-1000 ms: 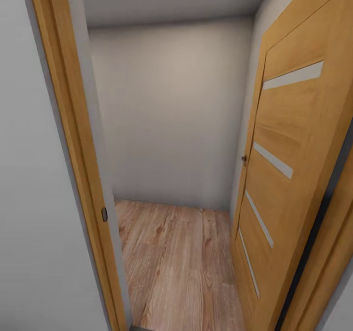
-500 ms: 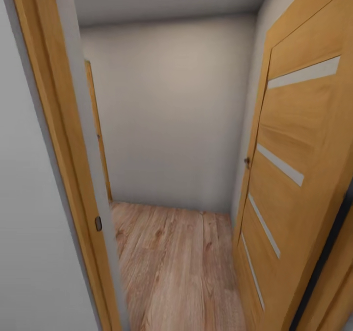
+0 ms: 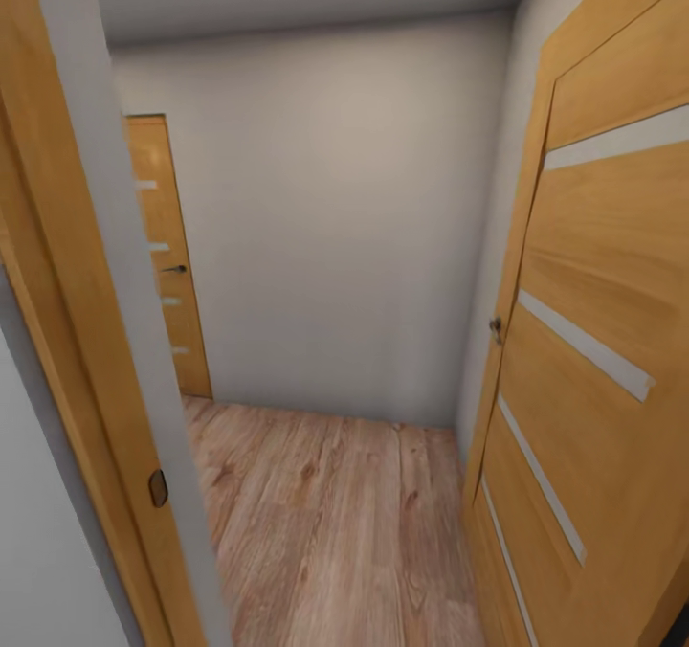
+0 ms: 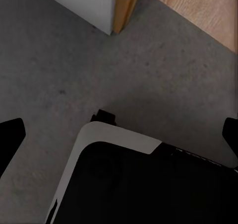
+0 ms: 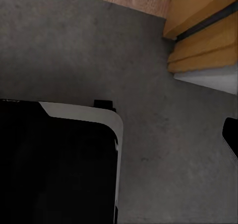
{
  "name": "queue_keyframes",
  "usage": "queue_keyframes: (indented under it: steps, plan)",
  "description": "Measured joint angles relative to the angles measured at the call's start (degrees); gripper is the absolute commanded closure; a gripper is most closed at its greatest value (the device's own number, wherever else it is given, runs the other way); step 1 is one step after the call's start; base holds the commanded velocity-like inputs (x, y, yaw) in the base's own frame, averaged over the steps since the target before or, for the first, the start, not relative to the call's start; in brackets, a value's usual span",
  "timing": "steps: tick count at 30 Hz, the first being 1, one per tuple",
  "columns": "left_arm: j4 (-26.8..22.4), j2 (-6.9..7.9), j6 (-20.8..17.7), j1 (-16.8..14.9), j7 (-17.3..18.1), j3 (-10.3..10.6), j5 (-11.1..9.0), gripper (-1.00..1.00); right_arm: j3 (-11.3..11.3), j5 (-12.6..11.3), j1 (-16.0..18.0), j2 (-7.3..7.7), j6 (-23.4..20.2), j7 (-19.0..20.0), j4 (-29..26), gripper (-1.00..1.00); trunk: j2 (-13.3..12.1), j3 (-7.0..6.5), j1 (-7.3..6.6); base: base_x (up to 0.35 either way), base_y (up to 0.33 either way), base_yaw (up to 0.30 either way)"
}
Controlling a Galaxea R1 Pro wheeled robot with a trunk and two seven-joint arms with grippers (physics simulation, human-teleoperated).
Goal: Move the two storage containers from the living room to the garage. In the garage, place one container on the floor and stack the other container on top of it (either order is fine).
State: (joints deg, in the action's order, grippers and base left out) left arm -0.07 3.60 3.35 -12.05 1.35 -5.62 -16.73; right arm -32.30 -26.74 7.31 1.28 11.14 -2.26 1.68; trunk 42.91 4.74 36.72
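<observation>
Flanking the doorway, wooden frame [image 3: 91,341] and open door [image 3: 603,341] crowd in; both end effectors spread wide, empty.

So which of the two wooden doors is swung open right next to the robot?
The big orange-brown wooden door with pale glass stripes at the right; it stands open and close. The other striped door, far back left, looks shut.

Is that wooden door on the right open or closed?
Open. The tan wooden door with pale glass strips is swung aside against the right wall, leaving the doorway free, with light plank flooring and a grey wall visible beyond.
</observation>
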Motion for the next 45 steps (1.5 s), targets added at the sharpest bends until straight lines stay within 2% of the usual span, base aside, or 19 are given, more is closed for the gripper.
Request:
queue_keyframes:
  steps: [19, 33, 45]
  plan:
    - [0.0, -0.06, 0.1, 0.0, 0.0, 0.0, 0.0, -1.0, 0.0, 0.0, 0.0, 0.01, 0.0, 0.0, 0.0, -1.0, 0.0, 0.0, 0.0, 0.294, -0.112, 0.0]
    - [-0.1, 0.01, 0.7, 0.0, 0.0, 0.0, -0.1, -1.0, 0.0, 0.0, 0.0, -0.01, 0.0, 0.0, 0.0, -1.0, 0.0, 0.0, 0.03, 0.037, -0.017, 0.0]
    - [0.0, 0.07, 0.5, 0.0, 0.0, 0.0, -0.1, -1.0, 0.0, 0.0, 0.0, -0.01, 0.0, 0.0, 0.0, -1.0, 0.0, 0.0, 0.0, 0.3, 0.0, 0.0]
